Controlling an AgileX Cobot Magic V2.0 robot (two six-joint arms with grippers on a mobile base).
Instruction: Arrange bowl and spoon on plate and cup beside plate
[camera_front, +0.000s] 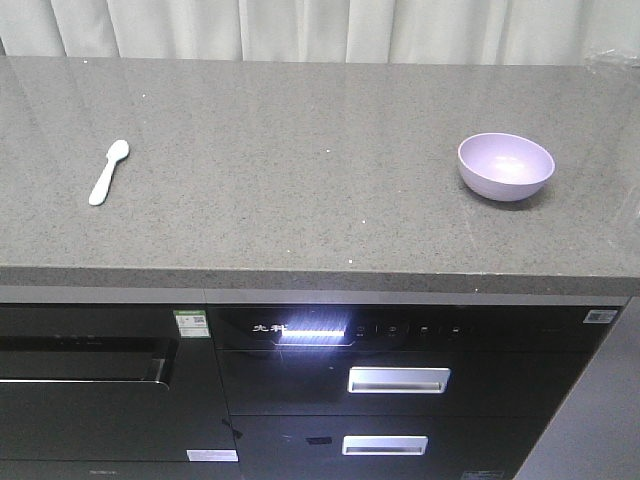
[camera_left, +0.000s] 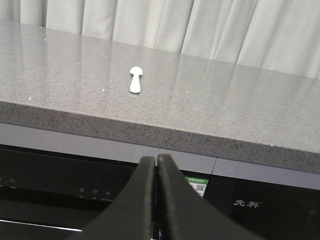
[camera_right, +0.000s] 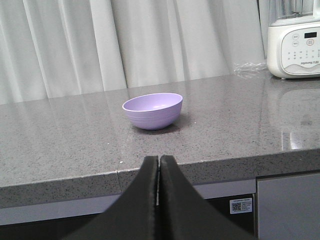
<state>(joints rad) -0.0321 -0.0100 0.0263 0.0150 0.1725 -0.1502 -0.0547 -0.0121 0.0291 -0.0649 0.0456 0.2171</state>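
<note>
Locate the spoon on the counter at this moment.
In the front view the spoon lies on the left of the grey counter, far from the bowl on the right.

On my feed there's a grey speckled stone countertop (camera_front: 300, 200) with white pleated curtains (camera_front: 300, 25) right behind it. Underneath is a black built-in appliance (camera_front: 500, 400) with a glowing display (camera_front: 315, 332) and two silver drawer handles (camera_front: 398, 379). A white blender (camera_right: 295, 47) sits far right.

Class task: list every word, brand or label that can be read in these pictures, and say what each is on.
"先科": on the black appliance front under the counter.
Green sticker beside it: print too small to read.
White QR label under the counter: unreadable.
White machine, button panel: too small to read.
</note>
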